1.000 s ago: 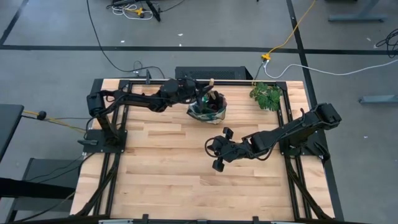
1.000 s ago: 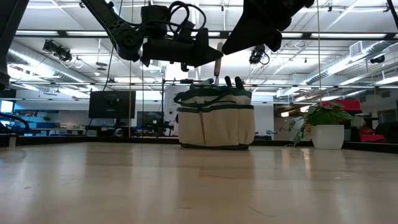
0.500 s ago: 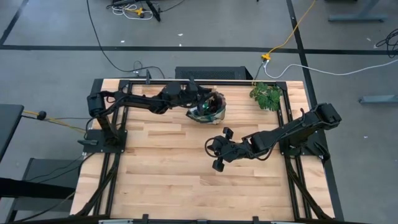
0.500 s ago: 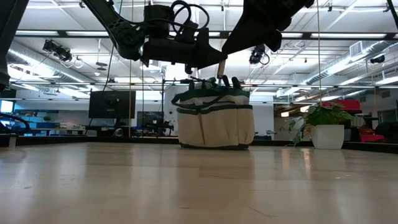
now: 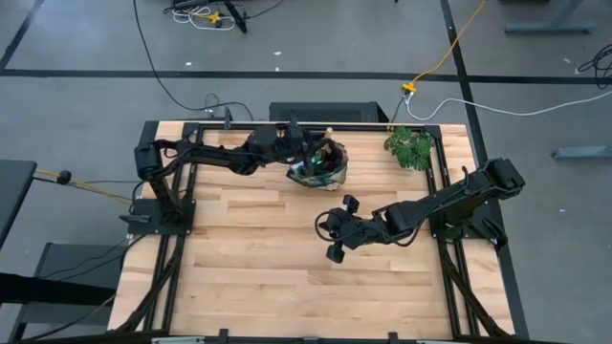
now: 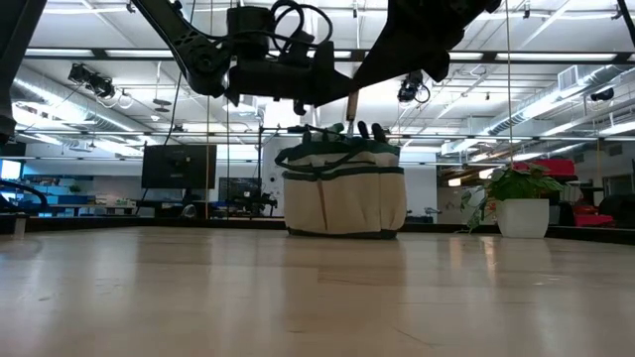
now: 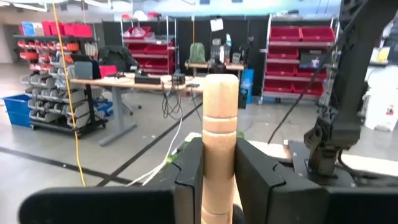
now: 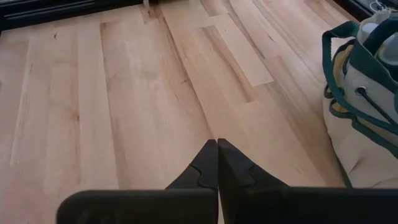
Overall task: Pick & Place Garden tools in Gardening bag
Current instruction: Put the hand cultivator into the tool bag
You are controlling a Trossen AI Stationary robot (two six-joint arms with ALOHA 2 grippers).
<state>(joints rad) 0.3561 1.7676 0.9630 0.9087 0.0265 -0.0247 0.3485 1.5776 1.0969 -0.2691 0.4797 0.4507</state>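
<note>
The gardening bag [image 5: 321,165], beige with green trim, stands on its base at the table's far middle [image 6: 344,194]. Tool tips and dark glove fingers [image 6: 370,130] stick up from its mouth. My left gripper [image 5: 312,147] hovers level over the bag's rim, shut on a wooden-handled garden tool [image 6: 351,107]; the tool's head is hidden in the bag. My right gripper [image 5: 320,224] hangs shut above the table's middle, nearer than the bag, with nothing in it [image 8: 217,152]. My left gripper pinches the tool's round wooden handle [image 7: 220,155] between its two fingers [image 7: 189,174], a little below the handle's free end. The fingers come level from the table's left and lie across the handle. The tool stands upright, free end up, its lower part going down into the bag's mouth.
A leafy plant in a white pot [image 5: 411,148] stands at the far right corner [image 6: 521,203]. Bare wood [image 8: 124,93] stretches from the bag to the table's near edge. Black frame rails [image 5: 443,182] line the table's sides.
The wooden handle in my left gripper stands a little lower over the bag than a second ago. The bag's rim has shifted slightly under it. My right gripper has kept still.
</note>
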